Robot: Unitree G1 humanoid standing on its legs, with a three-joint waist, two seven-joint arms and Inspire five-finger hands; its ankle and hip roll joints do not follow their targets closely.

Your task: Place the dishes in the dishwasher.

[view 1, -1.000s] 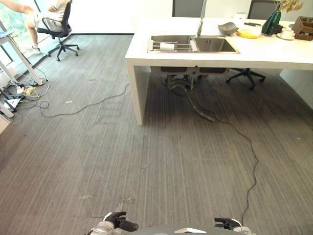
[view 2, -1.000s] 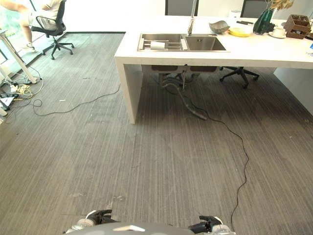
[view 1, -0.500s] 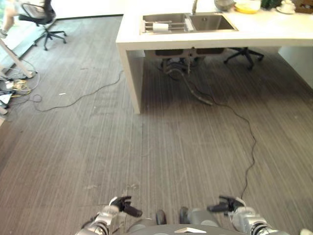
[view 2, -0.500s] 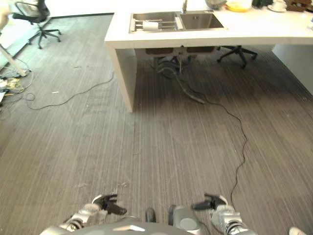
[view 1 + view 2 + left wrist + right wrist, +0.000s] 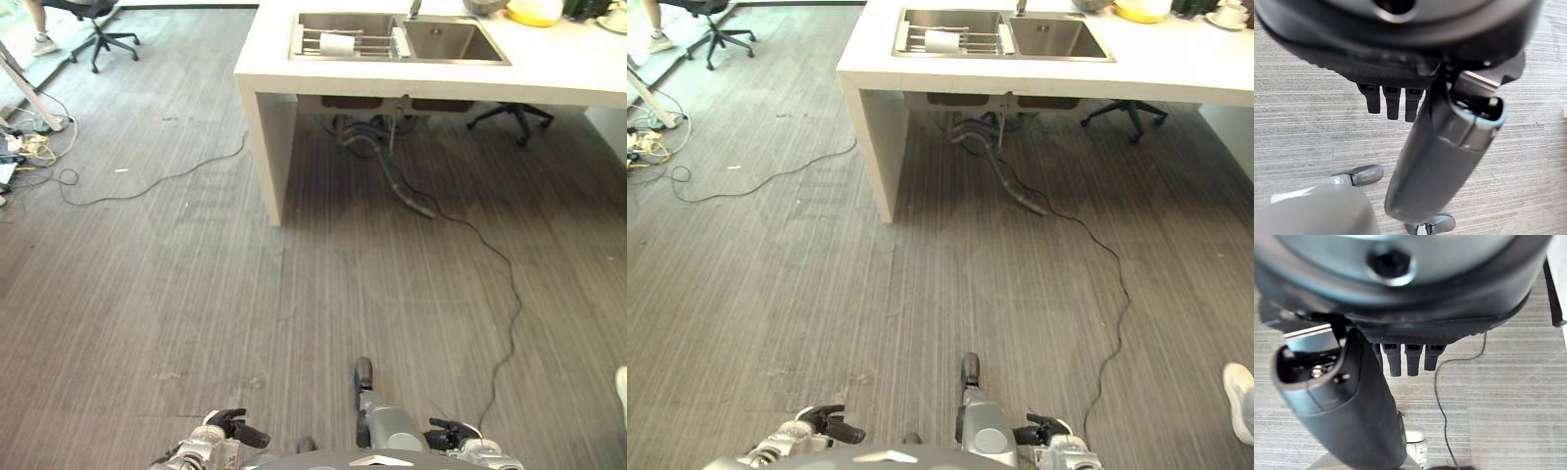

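- To the far left of the table, a black office chair on wheels stands by a person's leg, and loose thin cables lie on the grey striped carpet.
- The left hand hangs low, well in front of the table; its fingers are straight and relaxed and hold nothing.
- The table is a thick white slab with a smooth matt top. In it sits a steel double sink with a wire rack and a white cylindrical thing, maybe a cup, lying on the rack.
- Under the table a grey hose runs out, and a thin black cable curves over the carpet in front of it.
- The right hand also hangs low in front of the table, its fingers loose and empty.
- The dishes are at the table's right end: a yellow bowl with a rounded rim, a grey dish beside it, and a white cup further right. I cannot see a dishwasher.
- Risk, as I judge: on the walk to the table a foot may catch the black cable or the hose, because they cross the direct path.
- A person's white shoe is near the right side, so a collision there is possible.
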